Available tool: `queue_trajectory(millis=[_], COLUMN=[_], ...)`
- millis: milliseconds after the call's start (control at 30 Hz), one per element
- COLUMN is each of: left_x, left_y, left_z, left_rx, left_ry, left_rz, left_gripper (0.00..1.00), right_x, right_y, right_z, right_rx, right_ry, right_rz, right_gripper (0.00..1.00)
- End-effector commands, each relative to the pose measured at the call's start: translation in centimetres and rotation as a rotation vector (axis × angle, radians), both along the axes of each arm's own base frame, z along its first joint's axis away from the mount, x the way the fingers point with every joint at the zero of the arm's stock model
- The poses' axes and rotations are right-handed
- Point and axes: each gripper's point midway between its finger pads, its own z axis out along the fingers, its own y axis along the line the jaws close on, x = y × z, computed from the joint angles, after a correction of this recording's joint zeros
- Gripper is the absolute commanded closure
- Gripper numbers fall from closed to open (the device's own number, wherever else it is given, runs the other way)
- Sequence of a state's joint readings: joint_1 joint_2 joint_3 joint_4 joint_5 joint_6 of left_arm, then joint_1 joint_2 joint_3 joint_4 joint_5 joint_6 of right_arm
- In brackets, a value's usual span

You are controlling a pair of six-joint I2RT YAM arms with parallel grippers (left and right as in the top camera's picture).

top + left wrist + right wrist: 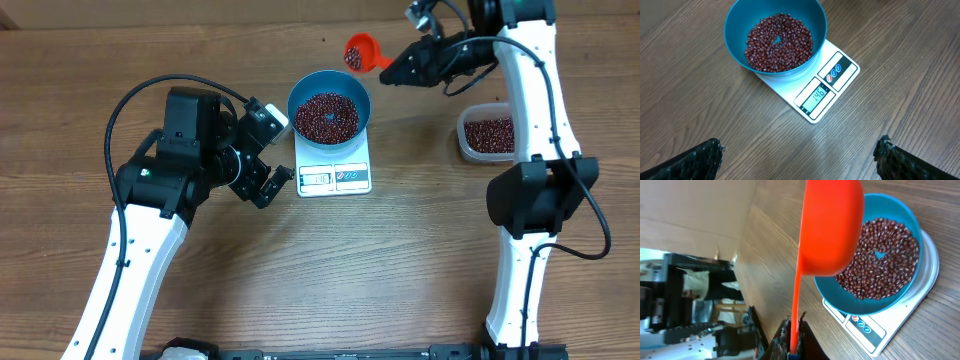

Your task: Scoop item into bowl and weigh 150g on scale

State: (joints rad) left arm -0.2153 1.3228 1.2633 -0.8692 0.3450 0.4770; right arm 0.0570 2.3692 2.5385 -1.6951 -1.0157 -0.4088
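The beans (779, 42) lie heaped in the bowl (735, 30), which sits on the scale (840, 67); its display (816, 95) reads 146. Just past the bowl's far right rim hangs an orange scoop (358, 52) with a few beans in it, its handle pinched in the tightly closed right claw (395, 70). A tub (465, 140) of more beans stands to the right on the counter (400, 260). The left claw (268, 150) gapes wide and empty beside the scale.
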Motion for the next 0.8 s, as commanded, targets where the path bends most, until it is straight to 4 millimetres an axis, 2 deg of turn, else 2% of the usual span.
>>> queue_trajectory(millis=[0, 233, 367, 500, 667, 767], left_x=[0.0, 0.0, 0.0, 0.0, 0.0, 0.0], left_y=[0.0, 0.0, 0.0, 0.0, 0.0, 0.0], left_z=[1.1, 1.1, 1.1, 1.1, 1.1, 1.1], left_rx=[-0.022, -0.021, -0.021, -0.022, -0.022, -0.022], left_ry=[-0.021, -0.022, -0.021, -0.022, -0.021, -0.022], left_rz=[0.005, 0.005, 0.005, 0.004, 0.005, 0.004], left_gripper=[0.00, 0.01, 0.00, 0.01, 0.01, 0.01], right_x=[-0.4, -1.0, -1.3, -1.3, -1.6, -1.8], right_y=[-1.0, -4.7, -6.1, -6.1, -4.7, -3.5], right_z=[4.6, 8.6, 9.8, 9.7, 9.5, 8.5], right_rx=[0.070, 0.063, 0.056, 0.056, 0.046, -0.022], right_ry=[-0.102, -0.177, -0.209, -0.208, -0.210, -0.207], right_rz=[-0.020, -0.115, -0.146, -0.146, -0.115, -0.090], right_gripper=[0.96, 0.96, 0.96, 0.96, 0.96, 0.96])
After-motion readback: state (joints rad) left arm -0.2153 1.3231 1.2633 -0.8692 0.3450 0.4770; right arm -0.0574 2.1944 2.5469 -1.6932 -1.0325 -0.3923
